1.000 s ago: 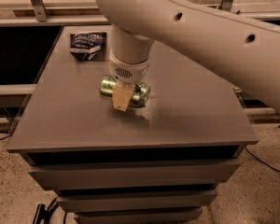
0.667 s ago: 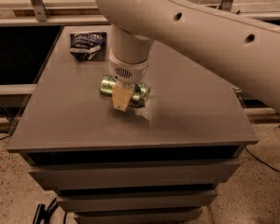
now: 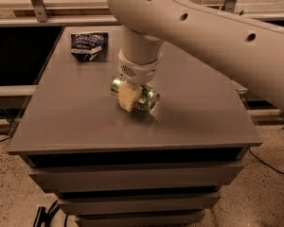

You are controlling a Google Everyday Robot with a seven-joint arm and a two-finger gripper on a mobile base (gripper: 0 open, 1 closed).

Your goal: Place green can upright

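The gripper (image 3: 134, 98) reaches straight down and appears clamped across the green can (image 3: 149, 99), which lies sideways on the grey table (image 3: 75, 122), presumably to tip it upright

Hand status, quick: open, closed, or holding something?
Hand: closed on the green can, which lies on its side on the table.

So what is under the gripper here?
The green can, lying on its side on the grey table, held by the gripper. The near finger covers its middle; the far finger is hidden behind it.
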